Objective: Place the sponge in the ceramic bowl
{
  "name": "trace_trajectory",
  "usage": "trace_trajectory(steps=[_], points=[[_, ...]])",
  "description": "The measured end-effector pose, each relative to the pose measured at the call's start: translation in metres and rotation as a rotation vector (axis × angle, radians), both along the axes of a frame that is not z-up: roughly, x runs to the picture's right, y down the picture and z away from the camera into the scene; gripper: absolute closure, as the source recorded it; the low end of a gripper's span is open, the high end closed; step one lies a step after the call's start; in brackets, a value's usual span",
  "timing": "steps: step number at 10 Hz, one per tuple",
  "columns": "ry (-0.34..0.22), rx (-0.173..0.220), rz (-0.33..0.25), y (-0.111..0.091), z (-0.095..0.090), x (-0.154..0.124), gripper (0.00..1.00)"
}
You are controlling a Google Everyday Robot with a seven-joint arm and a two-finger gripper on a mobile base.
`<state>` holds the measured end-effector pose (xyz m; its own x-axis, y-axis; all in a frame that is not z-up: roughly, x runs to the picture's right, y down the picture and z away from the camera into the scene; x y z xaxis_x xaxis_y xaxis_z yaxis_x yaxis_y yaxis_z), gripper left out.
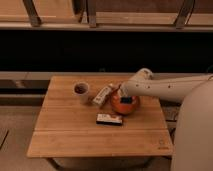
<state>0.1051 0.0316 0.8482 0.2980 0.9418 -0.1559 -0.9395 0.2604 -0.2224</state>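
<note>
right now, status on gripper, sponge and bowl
Gripper low at round orange glossy bowl's left rim. No sponge visible inside bowl. Flat white-red-black box in front, not in the way.

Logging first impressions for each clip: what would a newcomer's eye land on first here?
The white arm reaches in from the right, its end effector over the left side of the orange ceramic bowl on the wooden table. No sponge shows inside the bowl. To the left stand a white cup and a packet, with a flat box in front.
</note>
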Motion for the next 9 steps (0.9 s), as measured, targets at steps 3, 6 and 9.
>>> trace_trajectory(steps=[3, 6, 9], points=[[0.000, 0.000, 0.000, -0.0001, -0.0001, 0.0003, 0.25], [0.001, 0.000, 0.001, 0.0001, -0.0001, 0.0006, 0.20], [0.001, 0.000, 0.001, 0.0001, -0.0001, 0.0008, 0.20]])
